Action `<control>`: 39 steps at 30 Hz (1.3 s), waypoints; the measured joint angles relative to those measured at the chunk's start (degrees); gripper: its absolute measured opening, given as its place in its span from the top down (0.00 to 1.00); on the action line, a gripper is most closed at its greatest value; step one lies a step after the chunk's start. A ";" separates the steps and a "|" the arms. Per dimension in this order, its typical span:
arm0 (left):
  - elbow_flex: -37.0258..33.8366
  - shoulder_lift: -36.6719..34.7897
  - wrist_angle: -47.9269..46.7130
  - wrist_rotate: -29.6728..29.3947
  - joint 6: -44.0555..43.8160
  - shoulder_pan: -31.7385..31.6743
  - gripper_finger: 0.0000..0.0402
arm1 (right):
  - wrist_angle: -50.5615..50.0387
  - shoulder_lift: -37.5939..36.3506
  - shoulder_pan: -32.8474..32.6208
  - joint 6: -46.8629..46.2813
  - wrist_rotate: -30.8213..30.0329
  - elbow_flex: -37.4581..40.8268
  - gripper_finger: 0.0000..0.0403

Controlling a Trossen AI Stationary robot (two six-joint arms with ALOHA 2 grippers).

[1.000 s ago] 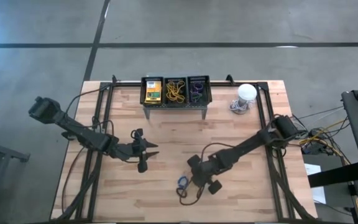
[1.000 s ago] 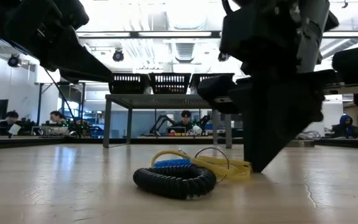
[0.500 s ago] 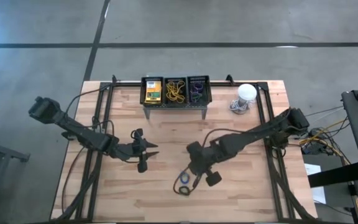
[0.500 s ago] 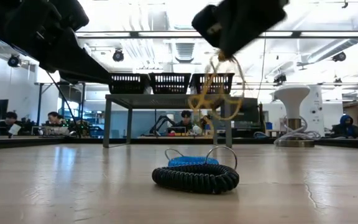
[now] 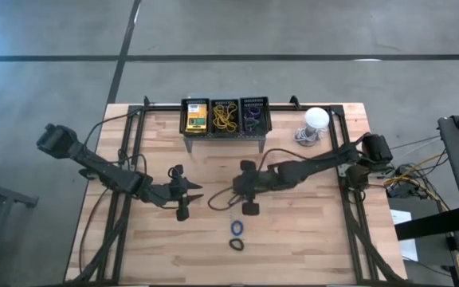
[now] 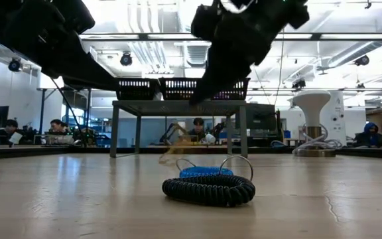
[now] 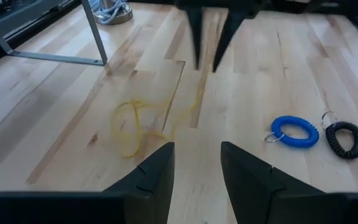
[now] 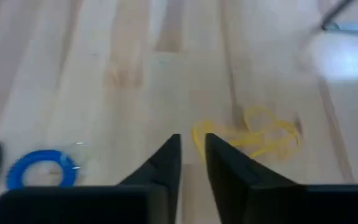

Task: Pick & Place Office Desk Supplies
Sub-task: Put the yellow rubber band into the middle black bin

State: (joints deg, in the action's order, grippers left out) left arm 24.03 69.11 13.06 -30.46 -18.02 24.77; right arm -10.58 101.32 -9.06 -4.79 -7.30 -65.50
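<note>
pick-up step of the desk-supply sort, with no catch in hand: the right gripper (image 5: 240, 190) hangs over the middle of the table (image 5: 309, 231), its two fingers parted by a narrow gap with nothing between them. the tangle of yellow rubber bands (image 7: 135, 127) is moving loose in the air just ahead of its fingertips, on the side toward the left arm. the low view shows the tangle only as a blur, so where it will settle cannot be told.

the blue coil loop (image 7: 295, 130) and the black coil loop (image 7: 345, 138) sit side by side on the boards nearer the table's front edge, apart from the bands and from both arms. the left gripper (image 7: 196, 148) waits to the left of centre, fingers spread and empty, facing the bands.

at the back, the grey stand (image 5: 224, 135) carries three baskets: a crayon box (image 5: 197, 118) in one, more yellow bands in the middle, purple loops in the third.

by the look of it the bands are not secured. the next move calls for the right gripper to come down over the tangle with wider fingers, pinch several strands at once, then lift and carry them to the middle basket. thin bands on flat wood are likely to slip a shallow pinch.
</note>
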 joint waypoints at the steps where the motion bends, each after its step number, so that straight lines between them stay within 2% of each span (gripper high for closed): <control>1: 0.00 -0.01 -0.24 0.00 0.00 0.00 0.67 | 0.00 0.00 0.53 -0.70 0.08 0.28 0.80; 9: 0.00 -0.01 -0.11 0.00 0.00 0.00 0.67 | 6.40 0.52 1.70 -0.19 -0.24 7.55 0.55; 16: 0.00 0.01 0.06 -0.42 0.00 -0.09 0.67 | 16.59 6.02 5.39 -3.79 -6.18 10.33 0.53; 22: 0.00 0.00 0.58 -0.87 0.00 -0.13 0.67 | 14.52 11.06 8.72 -5.42 -4.34 7.45 0.60; 24: 0.00 0.00 0.41 -0.87 0.00 -0.13 0.67 | 13.57 11.39 8.69 -5.00 -4.66 6.80 0.67; 29: 0.00 -0.01 0.26 -0.87 0.02 -0.13 0.67 | 5.81 10.49 8.54 -4.47 -4.67 4.71 0.94; 33: 0.01 -0.01 0.17 -0.87 0.17 -0.13 0.67 | 0.51 8.35 8.35 -4.18 -5.38 2.77 0.97; 39: 0.07 -0.01 -0.68 -0.87 0.15 -0.11 0.67 | -4.49 1.58 6.17 -1.50 -4.65 -2.61 0.98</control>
State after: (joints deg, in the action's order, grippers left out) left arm 24.10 69.10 12.39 -31.33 -17.87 24.67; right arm -15.08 102.90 -2.89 -6.29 -11.95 -68.11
